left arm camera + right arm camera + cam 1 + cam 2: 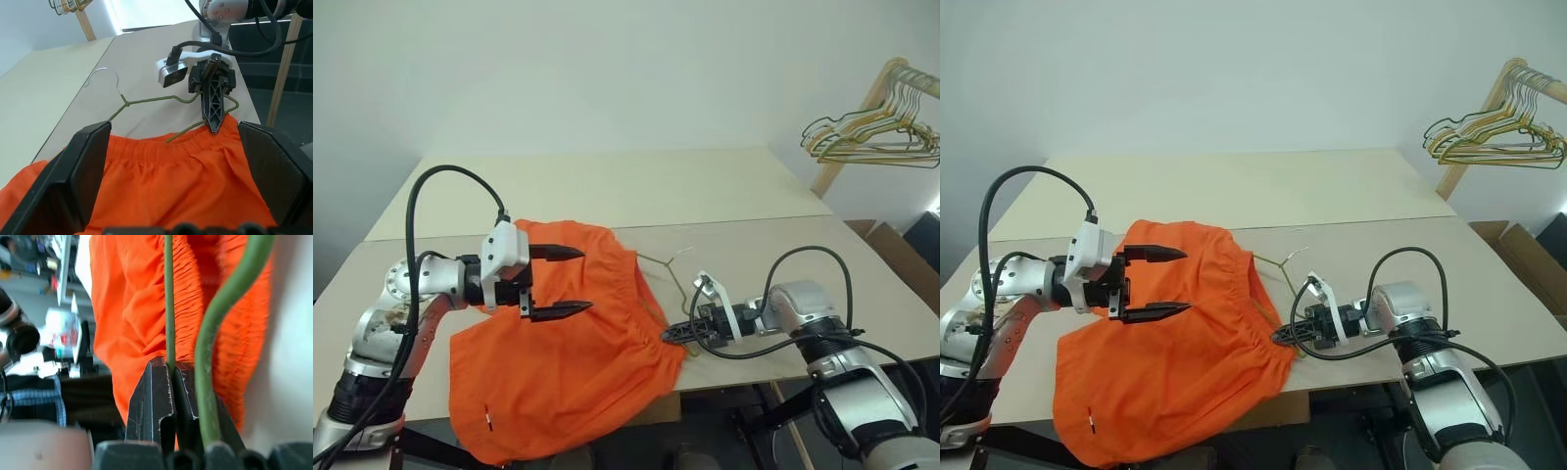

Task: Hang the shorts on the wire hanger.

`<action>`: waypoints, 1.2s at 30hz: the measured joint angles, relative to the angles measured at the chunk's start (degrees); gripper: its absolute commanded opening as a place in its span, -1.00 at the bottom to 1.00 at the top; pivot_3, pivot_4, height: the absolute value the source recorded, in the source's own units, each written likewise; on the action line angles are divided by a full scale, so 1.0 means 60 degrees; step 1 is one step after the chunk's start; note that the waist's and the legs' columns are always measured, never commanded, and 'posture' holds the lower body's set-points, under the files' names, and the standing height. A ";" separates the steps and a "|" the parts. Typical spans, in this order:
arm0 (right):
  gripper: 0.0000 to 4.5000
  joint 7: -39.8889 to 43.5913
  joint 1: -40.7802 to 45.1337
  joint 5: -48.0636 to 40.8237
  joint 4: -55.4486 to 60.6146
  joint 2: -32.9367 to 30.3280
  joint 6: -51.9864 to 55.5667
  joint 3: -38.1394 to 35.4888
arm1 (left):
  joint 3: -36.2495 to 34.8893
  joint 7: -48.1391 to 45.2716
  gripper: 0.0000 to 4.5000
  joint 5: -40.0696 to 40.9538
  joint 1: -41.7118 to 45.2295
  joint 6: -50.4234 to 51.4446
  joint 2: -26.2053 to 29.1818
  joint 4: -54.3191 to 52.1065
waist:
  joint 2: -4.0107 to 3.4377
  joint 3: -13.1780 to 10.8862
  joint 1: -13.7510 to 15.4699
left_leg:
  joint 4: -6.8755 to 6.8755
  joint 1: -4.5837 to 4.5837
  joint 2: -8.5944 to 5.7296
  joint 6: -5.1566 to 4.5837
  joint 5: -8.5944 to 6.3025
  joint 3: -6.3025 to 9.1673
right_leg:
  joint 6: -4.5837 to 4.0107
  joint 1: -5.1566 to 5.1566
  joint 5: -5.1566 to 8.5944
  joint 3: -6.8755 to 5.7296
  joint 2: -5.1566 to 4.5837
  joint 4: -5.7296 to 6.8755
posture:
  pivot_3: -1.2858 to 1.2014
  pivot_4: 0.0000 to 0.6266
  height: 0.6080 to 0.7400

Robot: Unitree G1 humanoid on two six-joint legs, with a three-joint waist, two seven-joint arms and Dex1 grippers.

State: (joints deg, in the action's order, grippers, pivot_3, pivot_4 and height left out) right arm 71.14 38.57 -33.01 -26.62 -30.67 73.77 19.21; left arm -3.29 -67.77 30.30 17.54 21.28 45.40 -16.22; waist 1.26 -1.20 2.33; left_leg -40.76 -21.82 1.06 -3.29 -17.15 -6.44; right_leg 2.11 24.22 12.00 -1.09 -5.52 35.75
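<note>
The bright orange shorts (pixel 578 362) lie on the table, gathered waistband toward the right, one leg draping over the front edge. The thin olive wire hanger (pixel 146 101) lies to the right of the waistband, its hook (pixel 102 73) pointing away and its lower wires running under the elastic. My right gripper (pixel 672 334) is shut on the wire hanger at the waistband's edge. In the right wrist view one wire (pixel 169 298) is pinched between the fingers and a second (pixel 215 328) runs beside them. My left gripper (pixel 582 281) hovers open over the shorts, pointing right.
The beige table (pixel 607 186) stretches far behind the shorts. A bunch of gold and green hangers (pixel 876 132) hangs on a wooden rack at the back right. A cardboard box (pixel 901 259) stands beyond the table's right edge.
</note>
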 measured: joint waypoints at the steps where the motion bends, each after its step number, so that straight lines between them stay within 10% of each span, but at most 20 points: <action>1: -1.00 0.0128 0.0067 0.0068 -0.0016 -0.0026 -0.0010 0.0147 | 0.0000 0.0000 0.99 -0.0001 -0.0001 -0.0001 0.0001 0.0000 | 0.0000 0.0000 0.0005 | 0.0000 -0.0001 -0.0001 0.0000 0.0000 0.0000 | 0.0000 0.0000 0.0000 0.0000 -0.0001 0.0000 | 0.15 -1.00 1.00; 15: -1.00 -0.0012 0.0893 0.0671 -0.1419 0.0289 -0.0425 -0.0158 | -0.0002 0.0003 0.99 -0.0128 -0.0018 -0.0025 -0.0009 -0.0001 | -0.0002 -0.0001 0.0035 | 0.0000 -0.0020 -0.0001 0.0016 0.0007 0.0001 | 0.0000 0.0017 -0.0001 -0.0004 -0.0003 0.0004 | 0.14 -1.00 1.00; 36: -1.00 -0.3060 -0.0489 0.2754 0.7016 -0.2326 -0.4009 -0.0772 | 0.0436 -0.0844 0.99 -0.1297 0.4226 -0.1985 -0.0312 0.4198 | -0.0005 -0.0005 -0.0265 | -0.0015 -0.0044 -0.0009 0.0010 0.0003 -0.0001 | 0.0002 0.0019 0.0001 -0.0026 -0.0005 -0.0020 | 0.02 -1.00 1.00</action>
State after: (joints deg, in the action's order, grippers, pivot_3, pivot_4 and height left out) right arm 52.78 35.64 -16.48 15.48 -44.63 49.71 14.57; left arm -0.67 -72.83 22.52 42.89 9.37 43.52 8.96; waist 1.23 -1.23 0.74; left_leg -40.85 -22.08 1.00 -3.23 -17.13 -6.45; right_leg 2.12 24.33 12.01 -1.24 -5.56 35.63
